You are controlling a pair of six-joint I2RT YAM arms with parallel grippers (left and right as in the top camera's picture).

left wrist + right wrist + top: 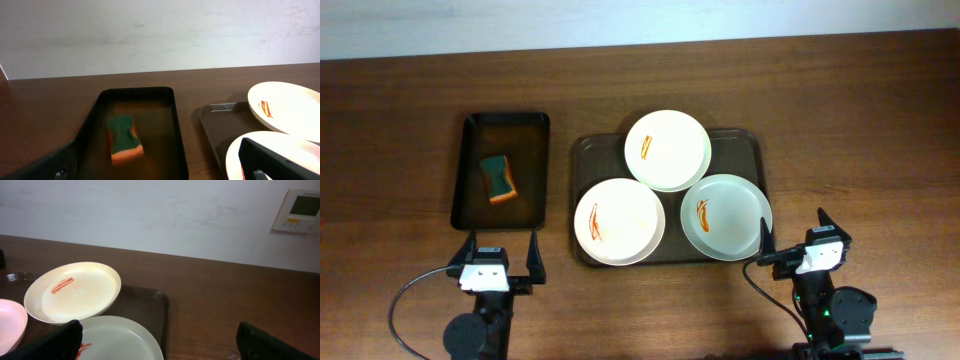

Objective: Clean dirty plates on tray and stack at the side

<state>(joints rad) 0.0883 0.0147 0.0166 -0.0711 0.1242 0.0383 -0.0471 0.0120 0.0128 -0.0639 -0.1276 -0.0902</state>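
Observation:
Three white plates with orange-red sauce streaks sit on the dark brown tray: one at the back, one front left, one front right. My left gripper is open and empty near the table's front edge, left of the tray. My right gripper is open and empty by the tray's front right corner. The left wrist view shows the back plate and the front left plate. The right wrist view shows the back plate and the front right plate.
A smaller black tray stands left of the brown tray and holds a green and orange sponge, also in the left wrist view. A white wall panel hangs behind the table.

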